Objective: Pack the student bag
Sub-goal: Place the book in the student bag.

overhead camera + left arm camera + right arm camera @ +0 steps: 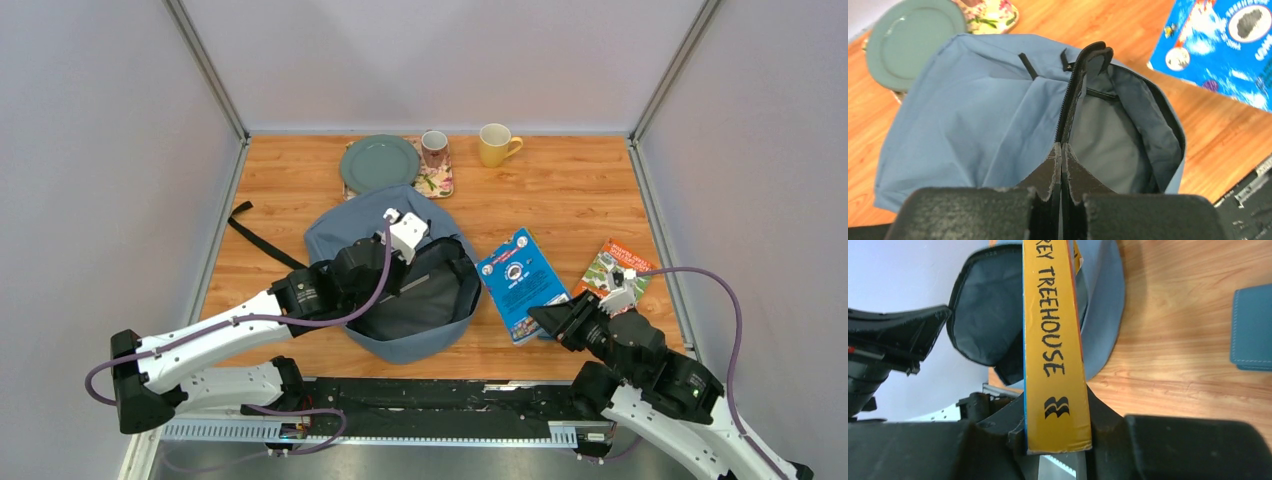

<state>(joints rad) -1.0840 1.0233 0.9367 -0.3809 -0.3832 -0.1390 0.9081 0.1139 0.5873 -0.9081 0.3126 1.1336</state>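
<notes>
Right gripper (548, 318) clamps the blue Treehouse book (515, 283) by its near end. Left gripper (1061, 150) is pinched shut on the student bag (345, 235) at its zip rim, at table centre. I judge the open mouth lies to the book's left, spine aimed toward it.

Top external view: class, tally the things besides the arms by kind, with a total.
Backpack: 1
Plate: 1
Mugs: 2, patterned mug, yellow mug
Books: 2, blue book, orange-green book
Floral mat: 1
Total: 7
</notes>
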